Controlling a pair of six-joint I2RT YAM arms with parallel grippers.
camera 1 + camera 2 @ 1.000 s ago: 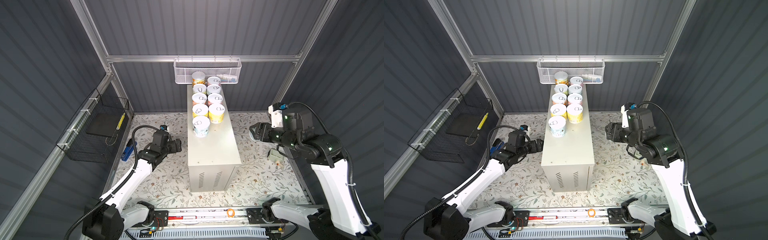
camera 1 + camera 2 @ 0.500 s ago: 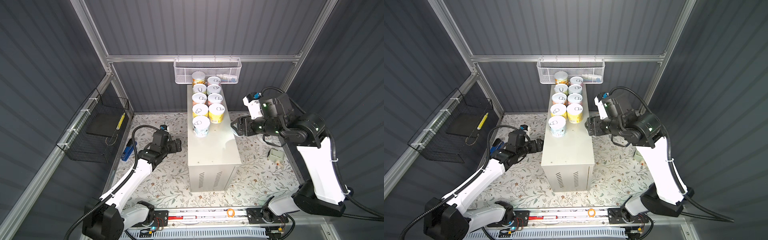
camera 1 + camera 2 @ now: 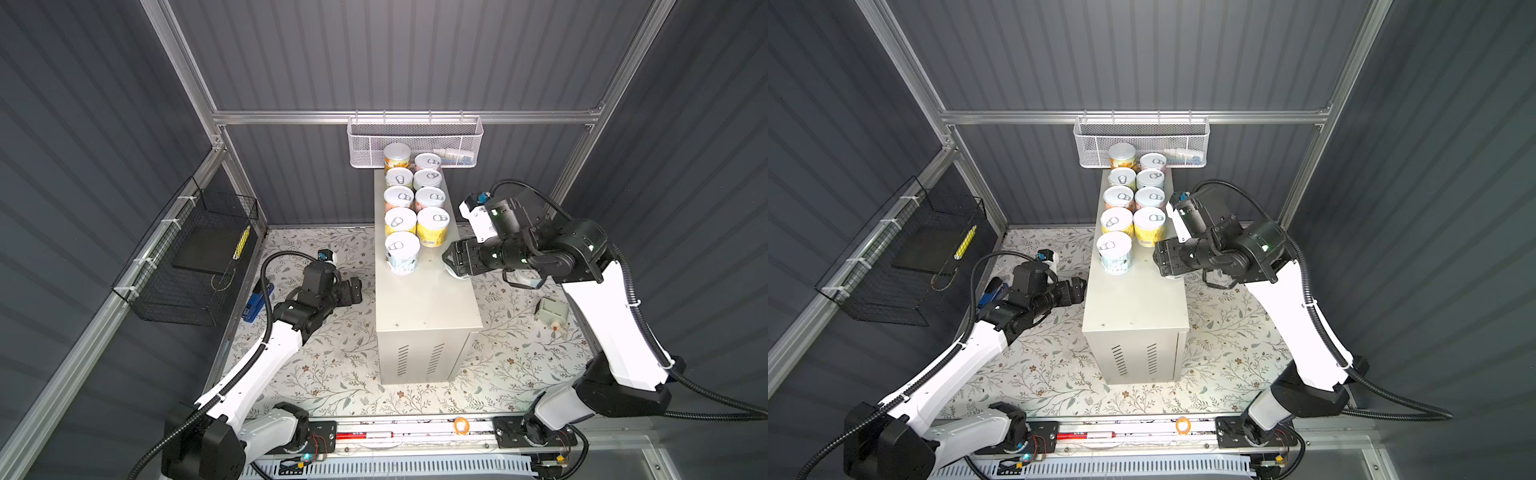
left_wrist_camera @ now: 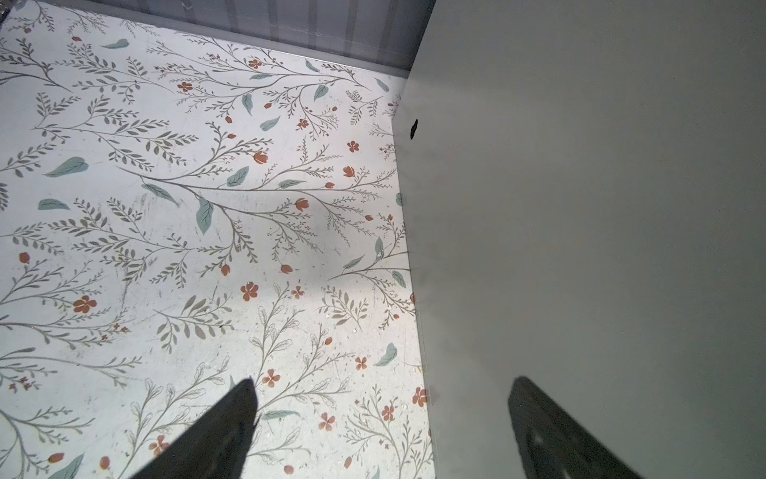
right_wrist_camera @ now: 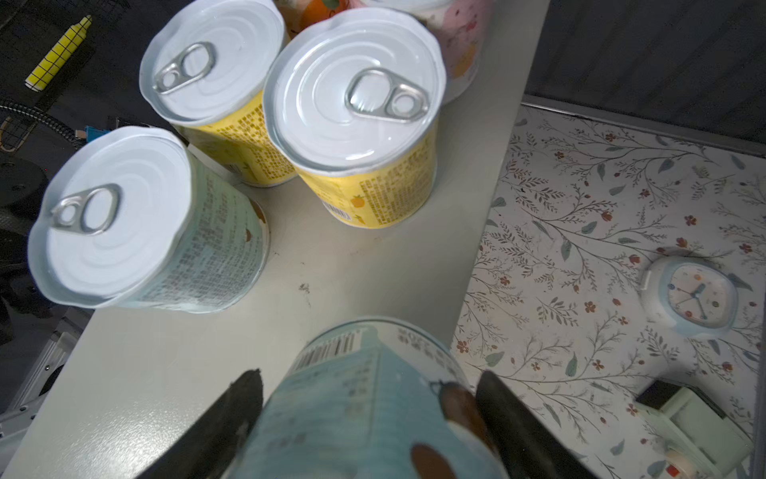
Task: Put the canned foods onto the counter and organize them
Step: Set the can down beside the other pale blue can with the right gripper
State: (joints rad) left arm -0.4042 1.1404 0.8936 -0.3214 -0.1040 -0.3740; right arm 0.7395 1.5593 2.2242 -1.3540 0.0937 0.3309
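Several canned foods stand in two rows along the far half of the beige counter (image 3: 424,299) in both top views, nearest a pale teal tin (image 3: 402,252) and a yellow one (image 3: 433,226). My right gripper (image 3: 451,262) hovers at the counter's right edge, level with the teal tin. In the right wrist view my right gripper (image 5: 369,381) is shut on another pale teal can (image 5: 373,414), one finger on each side. My left gripper (image 3: 353,289) hangs open and empty beside the counter's left wall, low over the floral surface (image 4: 166,207).
A white mesh basket (image 3: 415,141) hangs on the back rail above the far cans. On the left wall is a black wire basket (image 3: 187,257) holding a yellow marker (image 3: 241,243). A round white clock (image 5: 690,294) and a pale green box (image 3: 550,311) lie right of the counter.
My right arm has swung left from over the floral surface to the counter's right edge, carrying the teal can. The left arm has not moved.
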